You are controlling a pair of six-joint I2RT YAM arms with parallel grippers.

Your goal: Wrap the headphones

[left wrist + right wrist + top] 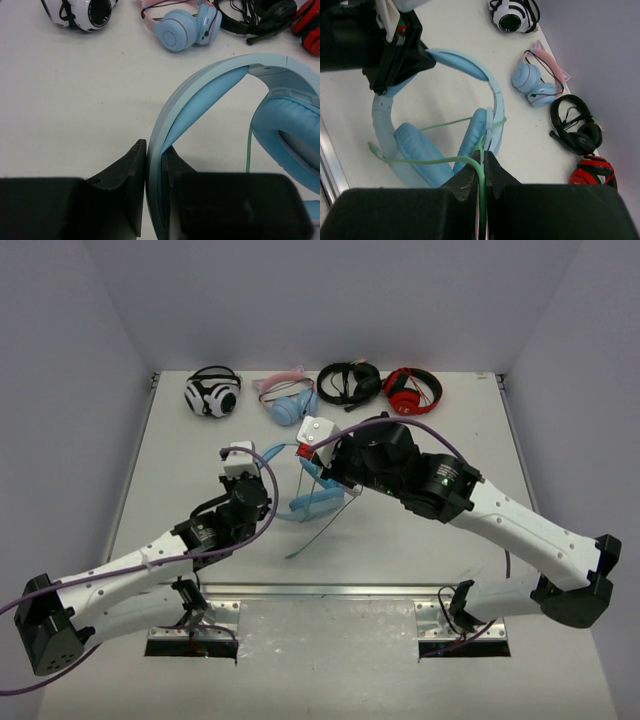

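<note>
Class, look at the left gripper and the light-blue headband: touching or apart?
Touching. In the left wrist view the left gripper clamps the headband, a finger pressed flat on each side.

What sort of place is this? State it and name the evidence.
Probably a robot test cell: a white table boxed in by plain grey panels, with a metal mounting rail at its near edge.

Both arms reach inward. The left tool (155, 150) is closed on the headphones (295, 135); the right tool (481, 169) grips their cable (430, 160).
</note>
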